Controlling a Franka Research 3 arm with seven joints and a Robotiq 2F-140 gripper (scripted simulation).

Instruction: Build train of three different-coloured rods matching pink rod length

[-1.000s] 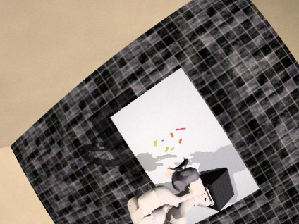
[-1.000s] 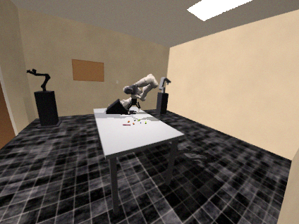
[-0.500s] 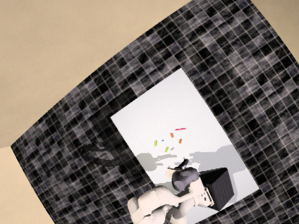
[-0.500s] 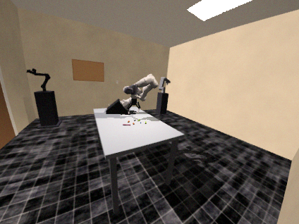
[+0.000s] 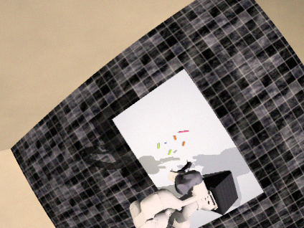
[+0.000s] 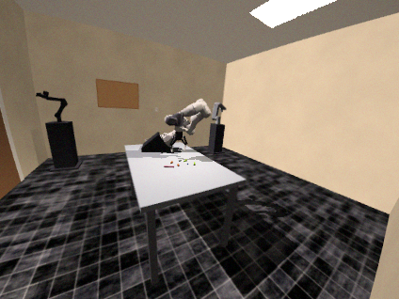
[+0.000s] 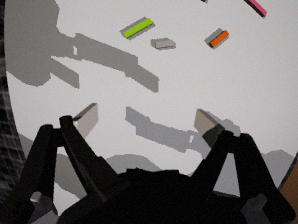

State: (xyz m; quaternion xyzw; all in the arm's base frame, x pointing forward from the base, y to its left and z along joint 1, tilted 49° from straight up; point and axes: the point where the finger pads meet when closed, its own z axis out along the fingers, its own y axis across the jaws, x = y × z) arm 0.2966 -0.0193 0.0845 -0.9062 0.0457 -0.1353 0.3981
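1. No train is made: the rods lie separately on the table (image 5: 154,115) (image 6: 188,185) (image 7: 175,82), so I judge the step is choosing and fetching the first piece.
2. The gripper (image 5: 181,167) (image 6: 179,142) (image 7: 147,115) stands wide, holding nothing, in the lower part of the top view.
3. The pink rod (image 5: 183,131) (image 6: 168,166) (image 7: 256,7), the length to match, lies around the centre right of the top view.
4. By colour, blue, grey and lime should make the sum. The blue rod (image 5: 165,143) (image 6: 187,164) is left of the grey rod (image 5: 175,151) (image 6: 180,161) (image 7: 163,43); the nearer lime rod (image 5: 169,152) (image 6: 185,161) (image 7: 138,28) is just beside the grey.
5. The next move calls for going above one chosen rod, turning the fingers across it and descending without pushing its neighbour.

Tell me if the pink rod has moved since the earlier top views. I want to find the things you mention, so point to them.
No, no shift visible in the top view: the pink rod (image 5: 183,131) (image 6: 168,166) (image 7: 258,7) keeps its place and angle against the table (image 5: 201,107) (image 6: 188,178) (image 7: 260,90).
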